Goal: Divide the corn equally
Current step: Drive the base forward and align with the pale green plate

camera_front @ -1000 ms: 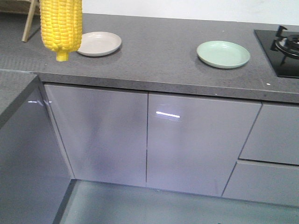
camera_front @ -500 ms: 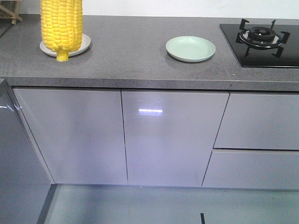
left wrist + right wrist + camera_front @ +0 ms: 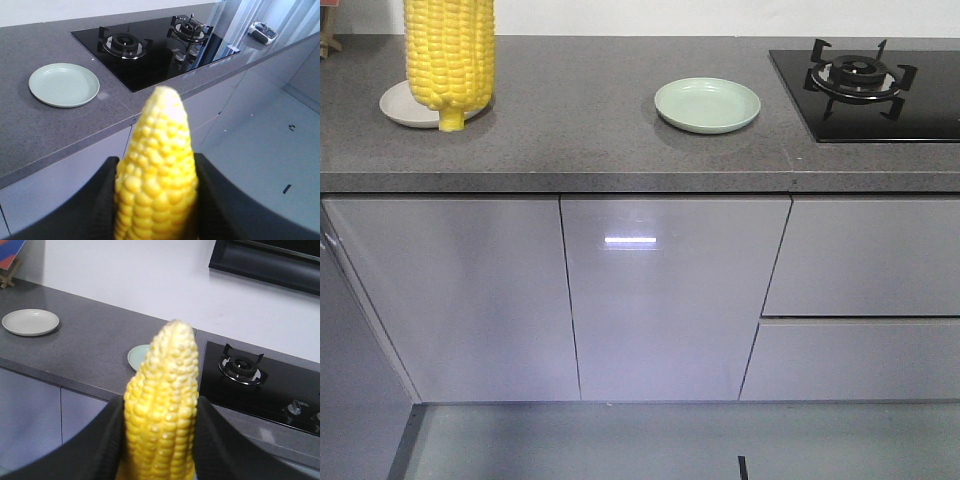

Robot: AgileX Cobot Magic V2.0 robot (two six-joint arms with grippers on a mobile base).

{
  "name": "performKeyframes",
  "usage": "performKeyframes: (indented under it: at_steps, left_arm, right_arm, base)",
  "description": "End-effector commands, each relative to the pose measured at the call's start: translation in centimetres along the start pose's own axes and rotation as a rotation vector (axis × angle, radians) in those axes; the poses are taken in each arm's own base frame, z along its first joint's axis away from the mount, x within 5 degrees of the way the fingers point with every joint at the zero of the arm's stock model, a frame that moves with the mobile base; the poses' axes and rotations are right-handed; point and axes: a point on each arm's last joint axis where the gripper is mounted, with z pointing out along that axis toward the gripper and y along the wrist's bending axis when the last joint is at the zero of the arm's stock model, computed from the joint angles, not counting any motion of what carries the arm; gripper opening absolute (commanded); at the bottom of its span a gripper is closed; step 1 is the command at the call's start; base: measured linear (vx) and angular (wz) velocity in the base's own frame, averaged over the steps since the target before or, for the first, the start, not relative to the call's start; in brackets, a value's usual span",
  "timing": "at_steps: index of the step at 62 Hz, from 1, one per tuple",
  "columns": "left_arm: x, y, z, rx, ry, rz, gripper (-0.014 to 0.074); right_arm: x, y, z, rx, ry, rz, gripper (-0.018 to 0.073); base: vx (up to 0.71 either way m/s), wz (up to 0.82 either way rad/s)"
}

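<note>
In the left wrist view my left gripper (image 3: 156,164) is shut on a yellow cob of corn (image 3: 159,125), black fingers (image 3: 102,195) on both sides, tip pointing away. My right gripper (image 3: 160,405) is likewise shut on a second cob of corn (image 3: 167,360). The front view shows one corn (image 3: 450,55) hanging stem end down at the top left, in front of the beige plate (image 3: 402,106); what holds it is out of frame. A pale green plate (image 3: 707,104) lies empty mid-counter; the left wrist view also shows this green plate (image 3: 64,84). The beige plate (image 3: 30,321) is empty.
A black gas hob (image 3: 865,85) sits at the counter's right end. The grey counter (image 3: 570,150) tops glossy cabinet doors (image 3: 665,300) and drawers. In the right wrist view a dark range hood (image 3: 270,262) hangs on the wall.
The view has swung: plates, hob and cabinets have slid left in the front view and the counter now runs square across it. The hanging cob keeps its place at the top left.
</note>
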Motion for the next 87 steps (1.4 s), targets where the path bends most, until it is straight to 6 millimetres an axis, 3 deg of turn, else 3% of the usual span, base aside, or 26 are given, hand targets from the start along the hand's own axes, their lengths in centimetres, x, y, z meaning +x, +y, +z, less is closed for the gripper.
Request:
performKeyframes:
  at_steps: [1,87]
  left_arm:
    - [-0.73,-1.73,-2.16,0.040,-0.087,0.010,-0.0006]
    - [-0.73,-1.73,-2.16,0.040,-0.087,0.010,-0.0006]
  right_arm:
    - [-0.99,-0.23,-0.35,0.025,-0.093,-0.004,-0.0004]
    - [-0.98,-0.22,-0.35,0.024,-0.092,-0.004,-0.0004]
  base:
    - [0.04,-0.11]
    - [0.11,-0.02]
